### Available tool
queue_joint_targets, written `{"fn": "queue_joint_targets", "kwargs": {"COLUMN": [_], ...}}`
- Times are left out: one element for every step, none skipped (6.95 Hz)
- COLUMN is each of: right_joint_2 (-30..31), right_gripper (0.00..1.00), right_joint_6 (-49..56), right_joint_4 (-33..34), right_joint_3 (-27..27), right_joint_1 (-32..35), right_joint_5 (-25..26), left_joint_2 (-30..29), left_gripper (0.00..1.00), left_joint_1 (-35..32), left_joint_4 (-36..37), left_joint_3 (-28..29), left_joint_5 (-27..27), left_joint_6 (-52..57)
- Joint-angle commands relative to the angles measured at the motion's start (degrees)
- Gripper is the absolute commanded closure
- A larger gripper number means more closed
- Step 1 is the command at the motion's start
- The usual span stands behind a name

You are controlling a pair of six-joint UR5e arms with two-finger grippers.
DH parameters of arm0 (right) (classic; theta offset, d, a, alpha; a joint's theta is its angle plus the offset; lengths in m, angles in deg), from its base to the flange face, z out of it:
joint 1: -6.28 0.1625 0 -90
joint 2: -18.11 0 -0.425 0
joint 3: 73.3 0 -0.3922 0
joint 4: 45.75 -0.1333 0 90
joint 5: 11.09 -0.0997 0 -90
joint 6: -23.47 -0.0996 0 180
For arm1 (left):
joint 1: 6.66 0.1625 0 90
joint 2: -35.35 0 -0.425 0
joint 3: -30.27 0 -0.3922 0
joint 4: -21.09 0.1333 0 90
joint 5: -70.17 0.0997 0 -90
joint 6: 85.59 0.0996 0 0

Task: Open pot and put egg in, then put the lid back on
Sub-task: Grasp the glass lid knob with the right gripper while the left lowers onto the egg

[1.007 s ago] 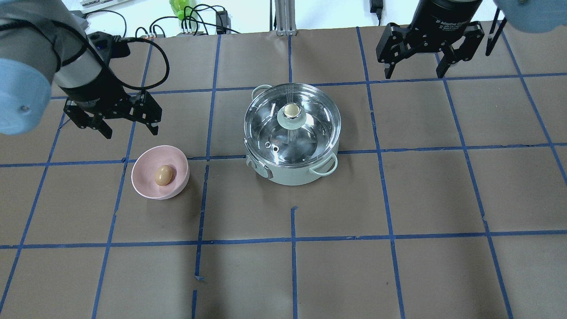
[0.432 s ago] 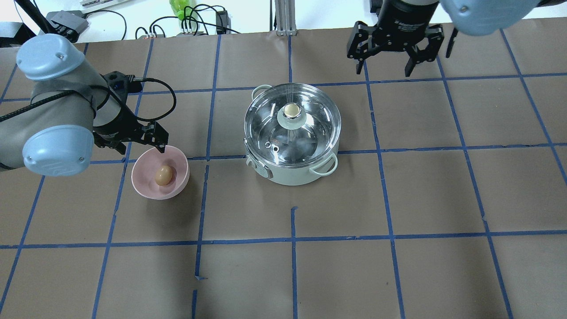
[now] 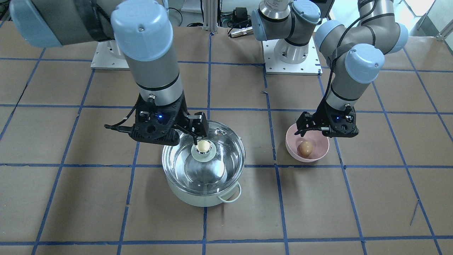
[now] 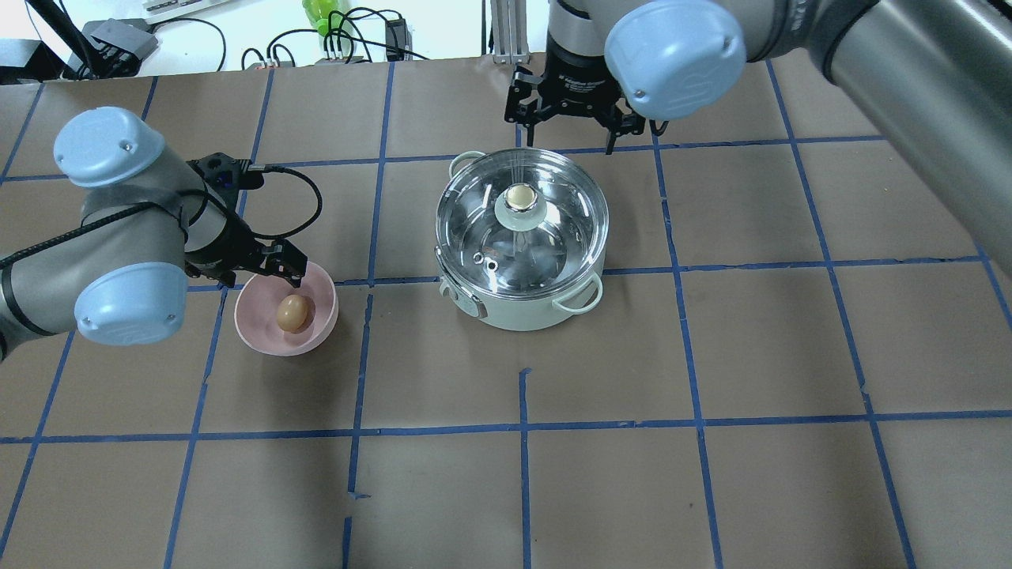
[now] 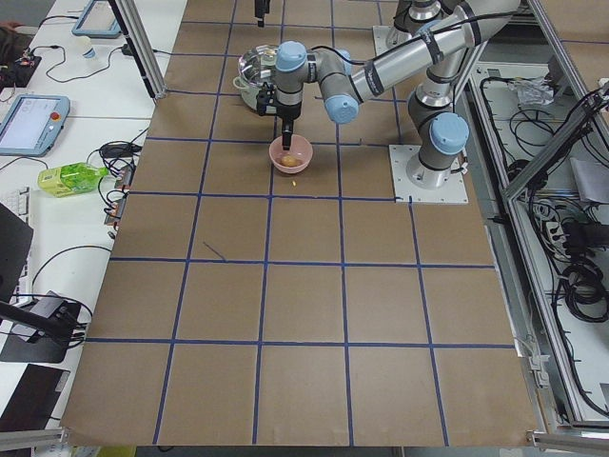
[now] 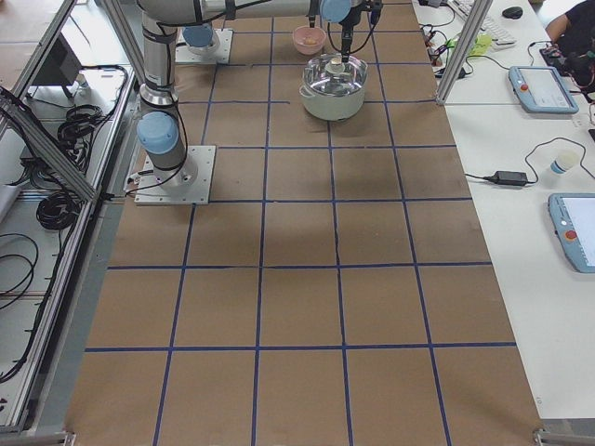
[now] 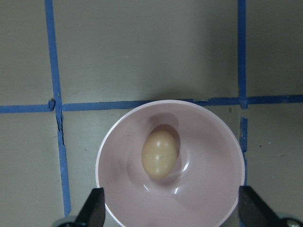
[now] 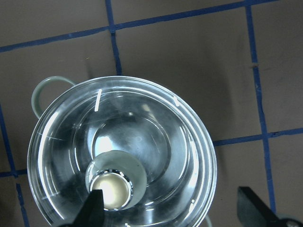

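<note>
The mint-green pot point(image 4: 518, 312) stands mid-table with the glass lid point(image 4: 553, 237) on it, beige knob point(image 4: 520, 196) up. The tan egg point(image 4: 292, 313) lies in a pink bowl point(image 4: 261, 336) to the pot's left. My left gripper point(image 4: 265, 273) is open and empty above the bowl's far rim; its wrist view shows the egg point(image 7: 160, 153) between the fingers point(image 7: 93, 208). My right gripper point(image 4: 571, 130) is open and empty above the pot's far edge. Its wrist view looks down on the lid point(image 8: 156, 137) and knob point(image 8: 111, 190).
Brown paper with blue tape lines covers the table point(image 4: 711, 356). Cables and a green bottle point(image 4: 322, 16) lie beyond the far edge. The robot bases point(image 3: 290, 56) stand behind the pot in the front-facing view.
My right gripper has moved left to the pot's far side. My left gripper has moved down and right, over the bowl. Both stayed open. Pot, lid and egg have not moved.
</note>
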Motion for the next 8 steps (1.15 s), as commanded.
{"fn": "queue_joint_targets", "kwargs": {"right_joint_2": [-2.8,-3.7,-3.9,-4.5,-4.6,-4.5,-4.4,-4.4], "right_gripper": [0.0,0.0,0.0,0.0,0.0,0.0,0.01,0.02], "right_joint_6": [-2.3,-1.9,-1.1,1.5,2.9,3.1,2.2,2.4], "right_joint_4": [4.1,4.4,7.5,10.0,9.9,9.8,9.9,9.9], "right_joint_3": [-0.5,-1.0,-2.3,-3.8,-4.7,-4.7,-4.8,-5.0], "right_joint_1": [2.7,3.7,3.8,4.4,5.3,5.3,5.4,5.4], "right_joint_5": [-0.1,0.2,0.4,0.6,2.0,3.0,2.8,2.9], "left_joint_2": [-1.0,-3.0,-4.3,-5.1,-5.1,-5.1,-5.2,-5.3], "left_gripper": [0.02,0.02,0.02,0.02,0.02,0.02,0.02,0.02], "left_joint_1": [1.0,1.0,1.0,1.0,1.0,1.0,1.0,1.0], "left_joint_4": [2.9,4.6,5.6,5.9,5.8,5.8,5.8,5.8], "left_joint_3": [-3.7,-3.8,-4.0,-4.1,-4.3,-4.3,-4.3,-4.3], "left_joint_5": [-1.6,-1.7,-1.6,-1.4,-1.4,-1.5,-1.5,-1.5], "left_joint_6": [4.2,4.5,6.4,7.5,7.9,7.8,7.7,7.7]}}
